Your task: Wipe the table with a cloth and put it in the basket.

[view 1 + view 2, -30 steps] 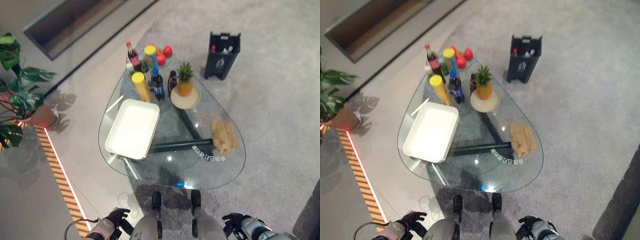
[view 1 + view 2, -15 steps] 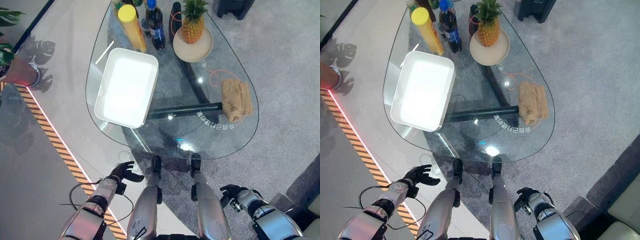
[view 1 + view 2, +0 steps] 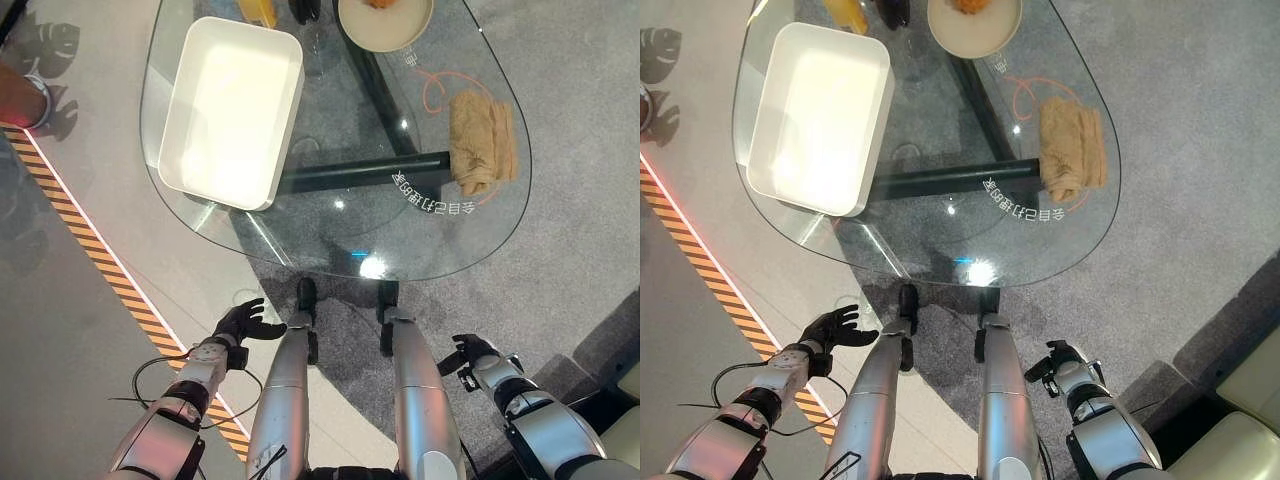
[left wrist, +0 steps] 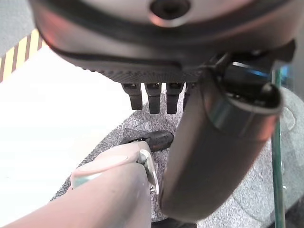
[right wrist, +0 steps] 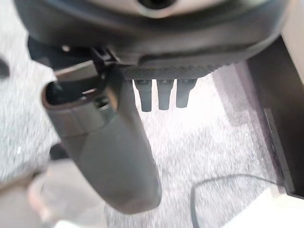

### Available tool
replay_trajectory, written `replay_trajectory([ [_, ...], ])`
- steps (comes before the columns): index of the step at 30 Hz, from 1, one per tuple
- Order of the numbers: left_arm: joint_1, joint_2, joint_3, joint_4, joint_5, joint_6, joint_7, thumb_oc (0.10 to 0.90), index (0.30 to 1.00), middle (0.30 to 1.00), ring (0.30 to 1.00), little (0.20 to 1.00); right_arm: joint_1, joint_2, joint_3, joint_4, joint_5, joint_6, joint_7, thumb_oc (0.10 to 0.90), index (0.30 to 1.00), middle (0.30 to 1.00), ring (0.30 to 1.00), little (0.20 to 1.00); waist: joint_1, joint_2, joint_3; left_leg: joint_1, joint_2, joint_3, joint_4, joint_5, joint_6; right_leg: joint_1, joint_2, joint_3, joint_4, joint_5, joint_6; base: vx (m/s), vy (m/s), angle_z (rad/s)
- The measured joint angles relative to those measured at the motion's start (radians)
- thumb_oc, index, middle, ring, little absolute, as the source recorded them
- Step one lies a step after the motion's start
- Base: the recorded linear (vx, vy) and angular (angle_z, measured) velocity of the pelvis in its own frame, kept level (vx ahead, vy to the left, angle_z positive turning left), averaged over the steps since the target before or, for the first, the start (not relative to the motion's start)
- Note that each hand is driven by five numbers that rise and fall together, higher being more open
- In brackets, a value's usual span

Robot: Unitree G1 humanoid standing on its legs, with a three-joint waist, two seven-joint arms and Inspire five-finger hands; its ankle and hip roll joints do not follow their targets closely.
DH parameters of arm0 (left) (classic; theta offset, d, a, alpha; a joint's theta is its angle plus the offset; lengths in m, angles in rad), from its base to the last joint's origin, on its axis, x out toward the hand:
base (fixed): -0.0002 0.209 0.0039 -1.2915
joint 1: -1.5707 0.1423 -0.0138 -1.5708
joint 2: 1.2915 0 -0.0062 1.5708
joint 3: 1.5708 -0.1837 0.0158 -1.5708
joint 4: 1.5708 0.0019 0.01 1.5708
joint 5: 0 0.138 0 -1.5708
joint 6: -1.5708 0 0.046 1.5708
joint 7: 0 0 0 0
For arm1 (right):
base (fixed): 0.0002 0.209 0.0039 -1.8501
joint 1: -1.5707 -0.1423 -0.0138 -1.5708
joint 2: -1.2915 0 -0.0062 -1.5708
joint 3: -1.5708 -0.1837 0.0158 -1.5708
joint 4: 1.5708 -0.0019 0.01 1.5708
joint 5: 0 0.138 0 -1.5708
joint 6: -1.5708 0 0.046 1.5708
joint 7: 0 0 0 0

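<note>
A tan folded cloth [image 3: 480,140] lies near the right edge of the glass table [image 3: 340,240]. The white rectangular basket [image 3: 225,110] stands empty on the table's left side. Both hands hang low on my side of the table, well apart from the cloth. My left hand [image 3: 245,322] shows by the left leg with its fingers [image 4: 153,97] spread straight, holding nothing. By the right leg, over the grey carpet, my right hand [image 3: 470,352] is relaxed with straight fingers [image 5: 163,94] and is empty.
A plate [image 3: 385,15] with a pineapple and a yellow can [image 3: 258,10] stand at the table's far end. A dark bar [image 3: 360,172] runs under the glass. Striped floor tape [image 3: 100,260] crosses the left side. A pale sofa corner [image 3: 1230,440] sits at lower right.
The camera has tipped down, so the table has slid up the picture. The cloth and basket lie as before. Both hands remain low beside the legs.
</note>
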State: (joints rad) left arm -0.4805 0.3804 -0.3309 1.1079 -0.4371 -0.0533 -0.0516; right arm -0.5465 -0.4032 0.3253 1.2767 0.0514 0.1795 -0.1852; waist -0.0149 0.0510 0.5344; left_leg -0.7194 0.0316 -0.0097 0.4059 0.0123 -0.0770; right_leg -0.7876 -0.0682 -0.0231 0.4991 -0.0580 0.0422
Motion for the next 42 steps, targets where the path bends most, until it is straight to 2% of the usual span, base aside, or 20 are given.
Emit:
replay_trajectory([
  [7, 0.003, 0.003, 0.029, 0.002, 0.0, -0.016, 0.0, 0.8, 0.9, 0.9, 0.9, 0.9, -0.003, -0.005, -0.035, -0.012, 0.041, -0.064, -0.068, 0.8, 0.9, 0.9, 0.9, 0.9, 0.001, -0.007, 0.004, -0.026, -0.003, -0.005, -0.003, 0.0, 0.0, -0.021, 0.005, -0.001, -0.016, 0.006, 0.009, 0.0, -0.033, -0.02],
  [11, 0.004, 0.003, 0.028, 0.004, 0.0, -0.017, -0.002, 0.8, 0.9, 0.9, 0.9, 0.9, -0.004, -0.008, -0.078, -0.012, 0.124, -0.096, -0.119, 0.8, 0.9, 0.9, 0.9, 0.9, 0.007, -0.008, 0.004, -0.033, -0.003, -0.007, -0.003, 0.0, 0.0, -0.027, 0.004, -0.001, -0.014, 0.006, 0.009, 0.01, -0.015, 0.01],
  [16, 0.004, 0.012, 0.028, 0.004, 0.0, -0.019, -0.005, 0.8, 0.9, 0.9, 0.9, 0.9, -0.035, -0.064, -0.157, -0.014, 0.241, -0.156, -0.179, 0.8, 0.9, 0.9, 0.9, 0.9, 0.009, -0.008, 0.004, -0.031, -0.006, -0.006, 0.003, 0.0, 0.0, -0.024, 0.003, -0.001, -0.005, 0.007, 0.008, 0.02, -0.026, 0.04],
  [21, 0.007, 0.028, 0.027, 0.004, 0.0, -0.021, -0.003, 0.8, 0.9, 0.9, 0.9, 0.9, -0.082, -0.12, -0.219, -0.081, 0.37, -0.264, -0.301, 0.8, 0.9, 0.9, 0.9, 0.9, 0.011, -0.008, 0.004, -0.031, -0.007, -0.008, 0.025, -0.006, 0.003, -0.018, 0.005, 0.0, 0.004, 0.017, 0.0, 0.01, -0.013, 0.05],
  [25, 0.007, 0.028, 0.023, 0.003, -0.001, -0.033, -0.002, 0.8, 0.9, 0.9, 0.9, 0.9, -0.126, -0.12, -0.24, -0.186, 0.433, -0.342, -0.401, 0.8, 0.9, 0.9, 0.9, 0.9, 0.009, -0.008, 0.004, -0.031, -0.007, -0.009, 0.032, -0.007, 0.001, -0.015, 0.005, 0.0, 0.004, 0.023, -0.004, 0.0, 0.0, 0.0],
  [32, 0.009, 0.028, 0.005, 0.013, -0.018, -0.048, 0.0, 0.8, 0.9, 0.9, 0.9, 0.9, -0.225, -0.118, -0.238, -0.257, 0.48, -0.397, -0.51, 0.8, 0.9, 0.9, 0.9, 0.9, 0.013, -0.008, 0.004, -0.03, -0.008, -0.009, 0.031, -0.011, 0.004, -0.014, 0.004, 0.0, 0.002, 0.02, -0.006, 0.0, 0.009, 0.0],
  [42, 0.013, 0.022, -0.016, 0.002, -0.04, -0.045, 0.02, 0.8, 0.9, 0.9, 0.9, 0.9, -0.316, -0.12, -0.181, -0.394, 0.475, -0.392, -0.652, 0.8, 0.9, 0.9, 0.9, 0.9, 0.012, -0.008, 0.005, -0.033, -0.01, -0.007, -0.003, -0.006, 0.002, -0.027, 0.003, 0.002, -0.014, 0.021, -0.006, 0.0, 0.0, 0.0],
])
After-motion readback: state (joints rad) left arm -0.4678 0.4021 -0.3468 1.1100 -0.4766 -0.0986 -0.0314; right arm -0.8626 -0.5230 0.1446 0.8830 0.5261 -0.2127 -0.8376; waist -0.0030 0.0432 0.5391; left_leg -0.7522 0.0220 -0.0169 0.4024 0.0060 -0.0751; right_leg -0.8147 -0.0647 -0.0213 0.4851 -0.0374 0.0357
